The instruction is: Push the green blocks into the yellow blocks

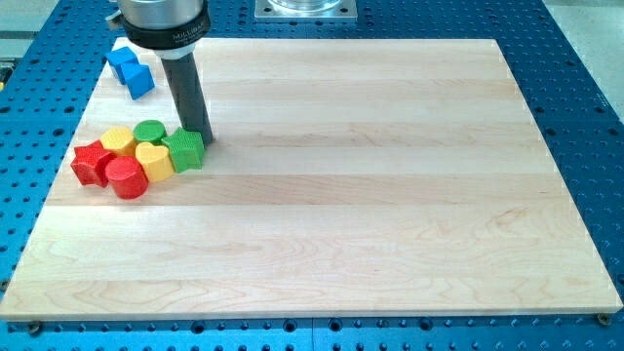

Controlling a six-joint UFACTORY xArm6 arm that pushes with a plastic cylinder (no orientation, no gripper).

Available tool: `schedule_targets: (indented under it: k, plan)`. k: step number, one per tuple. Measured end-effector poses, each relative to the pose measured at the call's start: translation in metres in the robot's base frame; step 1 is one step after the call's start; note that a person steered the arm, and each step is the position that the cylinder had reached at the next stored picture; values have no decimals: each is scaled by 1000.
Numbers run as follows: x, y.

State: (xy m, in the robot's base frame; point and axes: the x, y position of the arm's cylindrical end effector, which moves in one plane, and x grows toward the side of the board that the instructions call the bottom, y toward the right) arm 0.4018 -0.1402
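Observation:
My tip rests at the upper right edge of the green star-shaped block, touching it or nearly so. That block presses against the yellow heart-shaped block on its left. A green round block sits just above, beside the yellow hexagonal block. All of these form one tight cluster near the view's left edge of the wooden board.
Two red blocks sit at the cluster's lower left. Two blue blocks lie at the board's upper left corner, behind the rod. A blue perforated table surrounds the board.

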Motion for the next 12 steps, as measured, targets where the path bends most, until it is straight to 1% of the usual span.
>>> schedule_targets:
  k: [1,2,3,4,5,9,10,11,12]
  plan:
    - [7,3]
    - [7,24]
    - [16,59]
    - [26,69]
    - [32,52]
    - [32,11]
    - [32,12]
    - [21,47]
    - [22,64]
